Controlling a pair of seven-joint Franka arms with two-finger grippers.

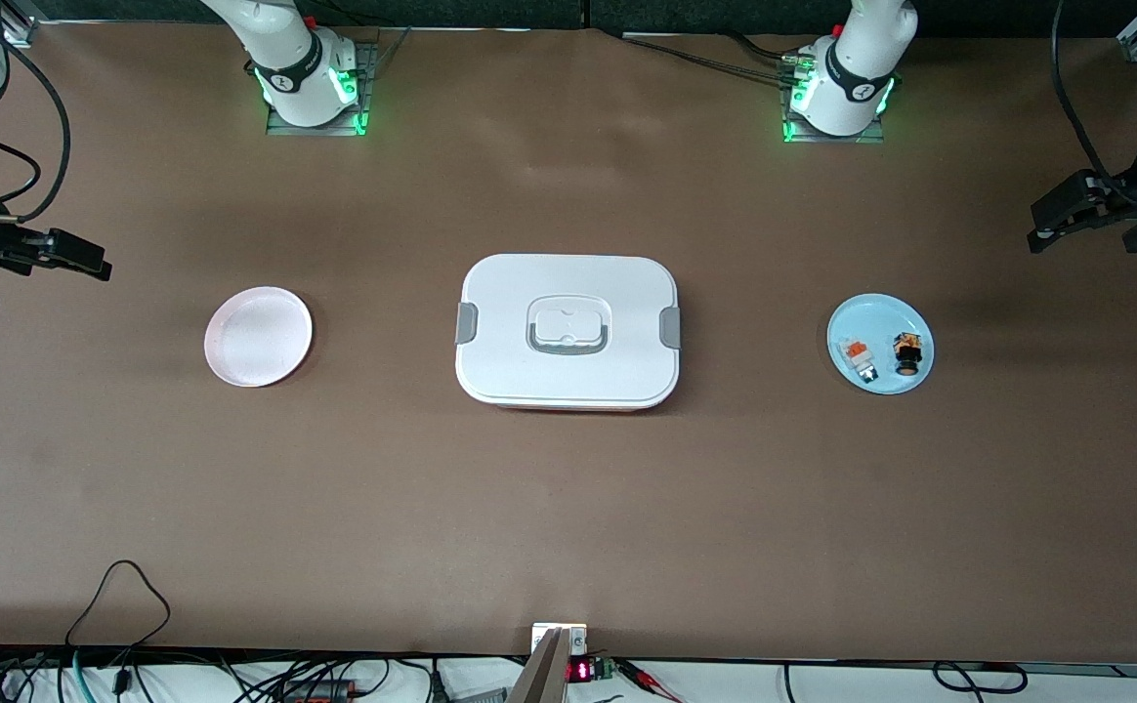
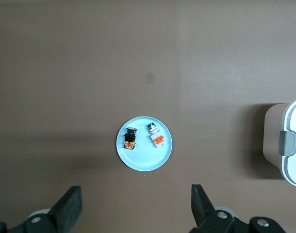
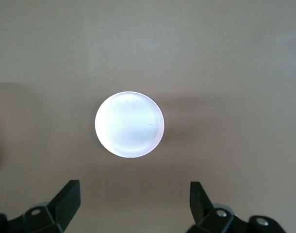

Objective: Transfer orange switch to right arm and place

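Lying nearest the front camera among the things on the brown surface (image 1: 568,508) is the white lidded box (image 1: 568,332), sitting at the middle with grey latches at both ends and a grey handle recessed in its lid. Toward the left arm's end of the surface a pale blue plate (image 1: 880,344) is resting, well apart from the box. On that plate the orange switch (image 1: 907,352) is lying on its side, dark body and orange block showing, and just beside it, on the side toward the box, a white-bodied part with an orange top (image 1: 858,360) is lying too; the two are close but not touching.

Toward the right arm's end a pale pink plate (image 1: 258,336) is sitting, nothing on it.

Both arms are waiting high at the edges of the scene. In the front view the left tool (image 1: 1067,220) is hanging over the surface at its own end, above and aside from the blue plate; in its wrist view its black fingers (image 2: 70,206) are standing spread wide, holding nothing and touching nothing, with the blue plate and both parts visible between them far below. The right tool (image 1: 61,256) is hovering over the surface's edge near the pink plate; its fingers (image 3: 68,196) are likewise spread wide and empty, the pink plate framed between them below.
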